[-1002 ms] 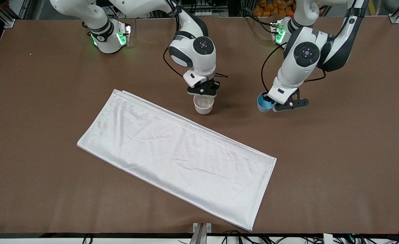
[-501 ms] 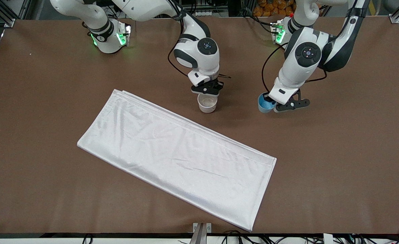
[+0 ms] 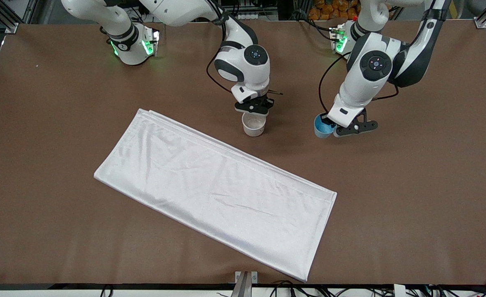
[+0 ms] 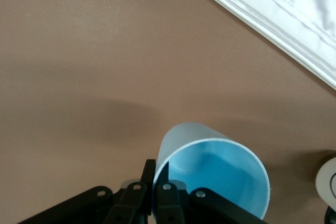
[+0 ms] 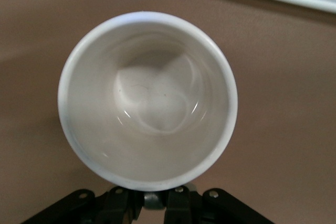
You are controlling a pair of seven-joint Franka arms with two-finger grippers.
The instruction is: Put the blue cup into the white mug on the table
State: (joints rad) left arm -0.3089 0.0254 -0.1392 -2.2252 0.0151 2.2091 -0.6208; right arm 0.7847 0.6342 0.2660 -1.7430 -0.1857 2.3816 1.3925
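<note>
the left claw is clamped tight on the rim of the blue cup, held tilted over the bare tabletop. the right claw sits at the white mug; i cannot tell its grip. the mug stands just beside the white cloth, well apart from the cup.

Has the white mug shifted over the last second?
Yes. The white mug, at the right gripper, has slid toward the left arm's end of the table, along the white cloth's folded edge.
</note>
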